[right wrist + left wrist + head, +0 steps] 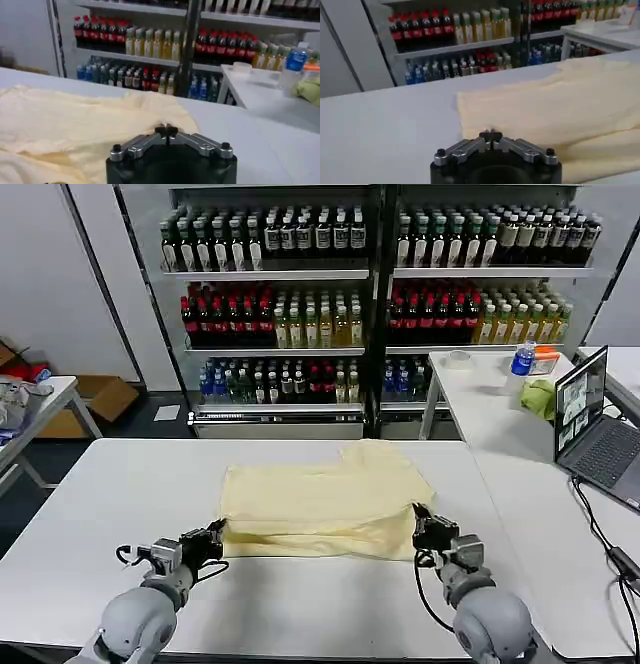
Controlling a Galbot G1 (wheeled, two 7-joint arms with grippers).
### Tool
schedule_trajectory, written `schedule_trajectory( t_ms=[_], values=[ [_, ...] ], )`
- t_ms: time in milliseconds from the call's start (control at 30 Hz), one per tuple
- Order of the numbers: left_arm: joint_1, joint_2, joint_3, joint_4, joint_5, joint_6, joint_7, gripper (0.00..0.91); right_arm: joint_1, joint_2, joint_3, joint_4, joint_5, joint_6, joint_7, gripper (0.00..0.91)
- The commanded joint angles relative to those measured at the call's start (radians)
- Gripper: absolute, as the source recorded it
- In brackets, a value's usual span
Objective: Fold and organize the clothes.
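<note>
Now both grippers, left [214,536] and right [421,522], are open near the folded T-shirt [315,494].

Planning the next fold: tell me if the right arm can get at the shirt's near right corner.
Probably yes: the right pincer sits right at the T-shirt corner, fingers open, nothing between them.

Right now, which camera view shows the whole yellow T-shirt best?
The head view: the T-shirt lies partly folded on the white table, all edges visible. Each wrist view catches just one side of it.

no readable text, bottle labels on shelves too small
</note>
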Motion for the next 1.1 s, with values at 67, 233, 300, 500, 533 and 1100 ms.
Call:
schedule_trajectory(
  t_ms=[67, 233, 300, 500, 533, 1100],
  values=[
    [-0.011, -0.009, 0.009, 0.014, 0.006, 0.002, -0.001, 0.907, 0.053, 0.033, -0.028, -0.087, -0.033, -0.001, -0.002, 0.907],
    [0.037, -0.021, -0.025, -0.02, 0.004, 0.001, -0.003, 0.907, 0.012, 0.034, 0.006, -0.053, -0.039, 0.019, -0.003, 0.907],
    [0.07, -0.023, -0.042, -0.042, 0.004, 0.0, -0.004, 0.907, -0.011, 0.031, 0.025, -0.028, -0.037, 0.022, -0.008, 0.907],
    [0.147, -0.021, -0.068, -0.071, 0.005, -0.003, -0.002, 0.907, -0.089, 0.025, 0.109, 0.032, -0.039, 0.018, -0.017, 0.907],
    [0.151, -0.021, -0.07, -0.068, 0.006, -0.003, -0.003, 0.907, -0.103, 0.026, 0.126, 0.039, -0.038, 0.013, -0.015, 0.907],
    [0.121, -0.034, -0.049, -0.001, 0.013, -0.017, -0.007, 0.403, -0.209, 0.055, 0.198, -0.009, 0.057, -0.021, -0.009, 0.907]
  ],
)
